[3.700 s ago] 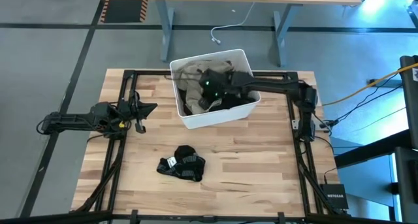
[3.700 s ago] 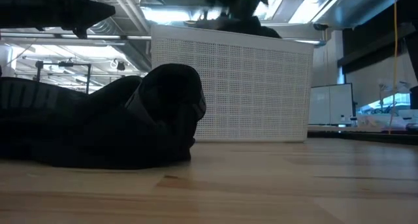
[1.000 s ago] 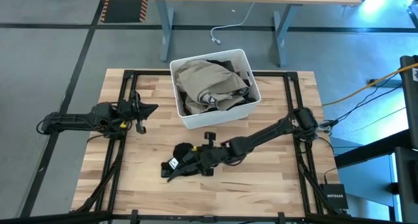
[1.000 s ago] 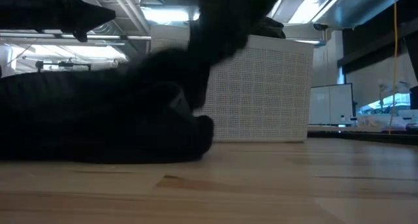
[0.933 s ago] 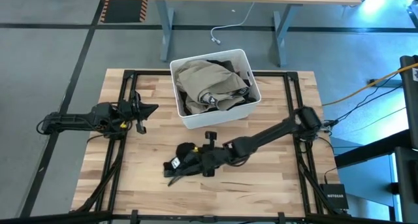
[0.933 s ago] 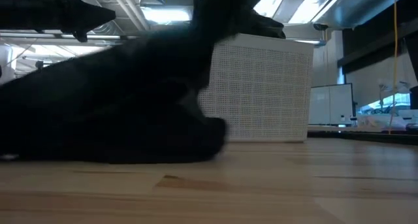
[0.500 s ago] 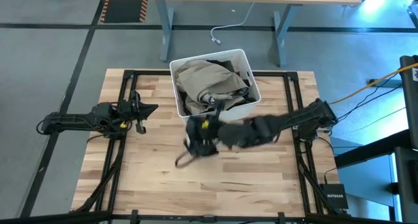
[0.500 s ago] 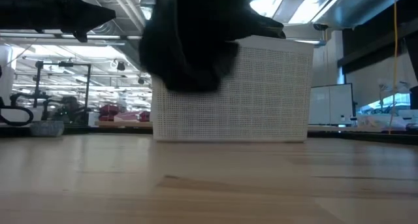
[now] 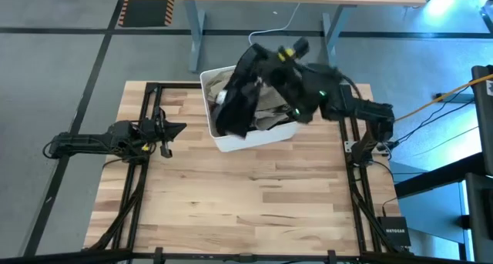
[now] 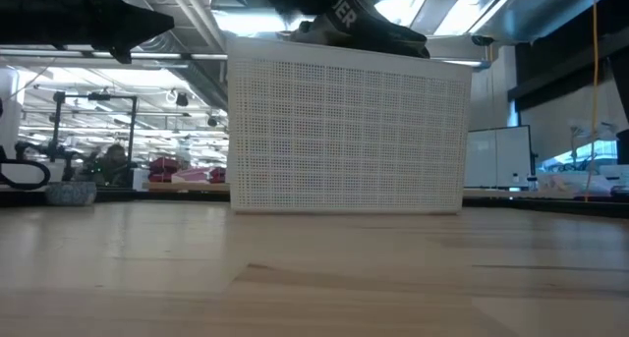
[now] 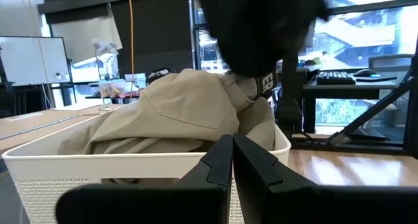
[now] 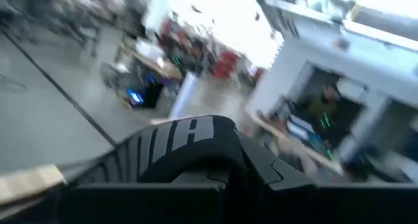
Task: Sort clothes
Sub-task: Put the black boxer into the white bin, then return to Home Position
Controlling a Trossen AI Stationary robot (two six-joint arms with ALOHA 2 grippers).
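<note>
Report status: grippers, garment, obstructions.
Right gripper holds black garment above bin. Left gripper idle at table's left. Nothing in the way.

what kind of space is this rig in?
Probably an open robotics lab or workshop: exposed ceiling ducts, a whiteboard, a desk with a keyboard, and a butcher-block table carrying both arms.

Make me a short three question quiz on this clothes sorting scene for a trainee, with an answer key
1. True or false: the black garment lies flat on the wooden table.
2. Which gripper carries it? A) left B) right
3. Fill in: the garment filling the white bin is ____ coloured.

Key:
1. False; it hangs in the air over the bin.
2. B; the right gripper is raised above the bin, while the left gripper waits at the table's left edge, fingers together.
3. Beige; the beige garment is piled above the rim.
</note>
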